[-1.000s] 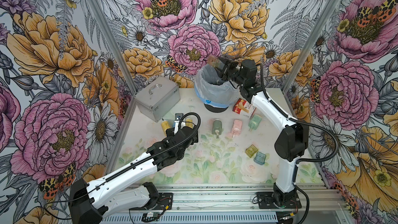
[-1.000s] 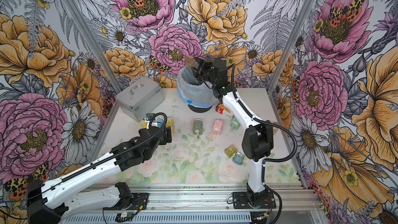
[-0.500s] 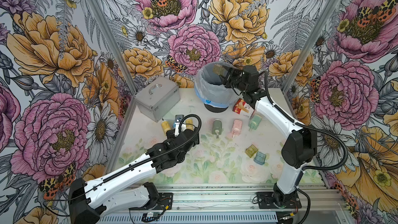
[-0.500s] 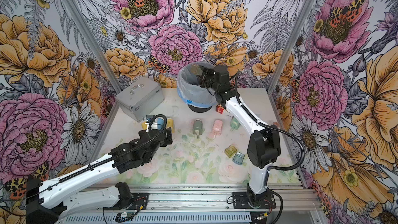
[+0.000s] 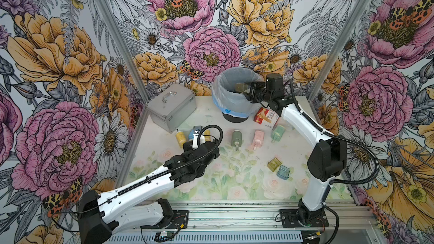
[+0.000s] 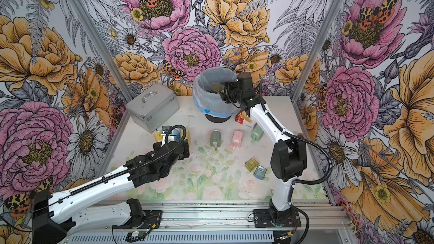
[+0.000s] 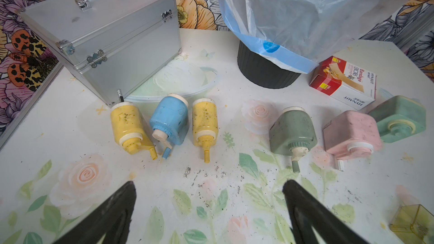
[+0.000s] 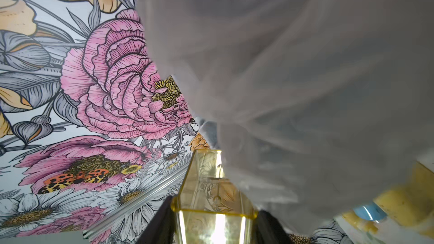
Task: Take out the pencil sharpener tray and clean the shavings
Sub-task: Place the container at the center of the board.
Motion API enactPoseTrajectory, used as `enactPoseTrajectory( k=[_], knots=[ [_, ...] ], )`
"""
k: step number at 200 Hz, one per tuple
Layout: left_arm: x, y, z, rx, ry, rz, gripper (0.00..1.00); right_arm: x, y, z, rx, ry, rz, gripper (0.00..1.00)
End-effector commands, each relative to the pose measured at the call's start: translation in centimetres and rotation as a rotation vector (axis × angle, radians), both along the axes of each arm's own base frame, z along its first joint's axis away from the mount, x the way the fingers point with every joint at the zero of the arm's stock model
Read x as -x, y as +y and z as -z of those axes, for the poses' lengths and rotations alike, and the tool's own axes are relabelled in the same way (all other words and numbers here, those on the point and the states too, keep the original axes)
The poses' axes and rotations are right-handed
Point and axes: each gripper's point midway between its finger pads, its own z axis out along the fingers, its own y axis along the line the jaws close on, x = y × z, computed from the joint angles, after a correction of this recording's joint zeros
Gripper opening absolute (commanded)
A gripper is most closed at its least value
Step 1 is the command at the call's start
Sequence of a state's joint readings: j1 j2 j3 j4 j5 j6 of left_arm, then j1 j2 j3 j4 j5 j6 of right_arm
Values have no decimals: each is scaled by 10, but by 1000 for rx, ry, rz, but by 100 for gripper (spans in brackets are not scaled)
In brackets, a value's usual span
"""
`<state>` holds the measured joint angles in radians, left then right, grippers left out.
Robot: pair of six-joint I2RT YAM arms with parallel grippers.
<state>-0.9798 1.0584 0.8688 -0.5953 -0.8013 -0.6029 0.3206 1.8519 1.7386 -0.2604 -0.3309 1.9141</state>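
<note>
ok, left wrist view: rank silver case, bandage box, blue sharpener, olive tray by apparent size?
1. silver case
2-3. bandage box and blue sharpener: they look alike, so no ranking
4. olive tray: smallest as shown, though cropped by the frame edge

Floral table (image 5: 246,184): six sharpeners (image 7: 292,130) rowed mid-table, silver case (image 5: 172,106) at 10 o'clock, bin (image 5: 234,119) at 12, bandage box (image 5: 266,116) at 1, two trays (image 5: 274,164) at 4, shavings (image 7: 199,179) scattered centre.
</note>
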Motion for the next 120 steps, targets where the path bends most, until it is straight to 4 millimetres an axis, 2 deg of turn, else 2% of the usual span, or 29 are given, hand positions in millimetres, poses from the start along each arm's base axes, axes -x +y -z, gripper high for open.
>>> enactPoseTrajectory(
  k=[1,27,42,58,80,120],
  knots=[
    [-3,0,-9,-4,-35,-10,99,6,-1,27,95,68,-57,14],
    [-4,-1,-9,-18,-37,-4,99,-2,10,-21,96,-71,-115,13],
    [-5,1,-9,-22,-37,-7,99,0,12,-40,94,-120,-134,13],
    [-6,3,-8,-25,-37,-14,99,3,11,-49,113,-157,-146,13],
    [-10,5,-10,-24,-36,-12,99,10,5,-51,160,-191,-165,13],
    [-16,-12,-11,-16,-42,82,99,21,1,-68,237,-302,-222,13]
  ],
)
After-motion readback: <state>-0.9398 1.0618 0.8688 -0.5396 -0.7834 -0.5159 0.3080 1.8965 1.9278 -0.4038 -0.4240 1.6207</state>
